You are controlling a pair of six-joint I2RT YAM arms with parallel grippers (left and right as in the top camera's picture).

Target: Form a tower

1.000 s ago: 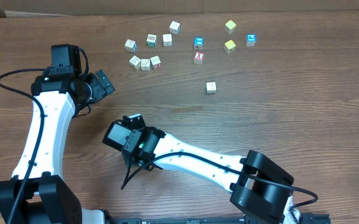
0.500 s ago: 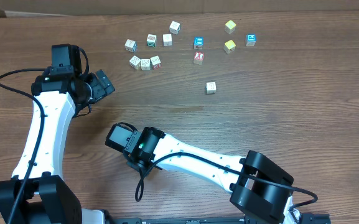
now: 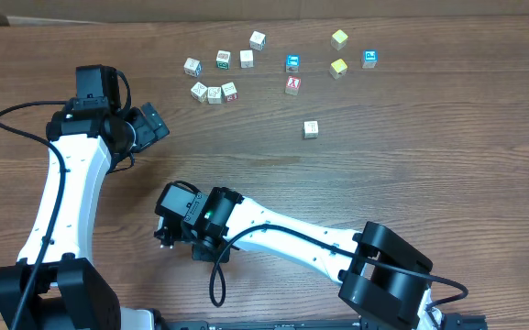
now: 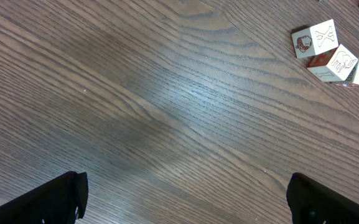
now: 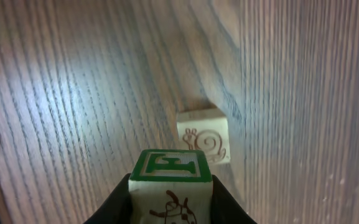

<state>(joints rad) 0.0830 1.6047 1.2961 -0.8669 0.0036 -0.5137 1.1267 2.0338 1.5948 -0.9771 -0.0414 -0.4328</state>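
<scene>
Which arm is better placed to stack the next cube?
Right. The right gripper is shut on a green-bordered cube, and the snail cube lies just beyond it. The left gripper is open and empty, with loose cubes only at the corner of its view.

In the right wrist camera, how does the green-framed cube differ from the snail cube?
The green-framed cube is clamped in the right gripper; the snail cube lies free on the table. The green-framed cube shows a green-bordered letter face; the snail cube shows a brown snail, no coloured border. Both are pale wooden cubes.
</scene>
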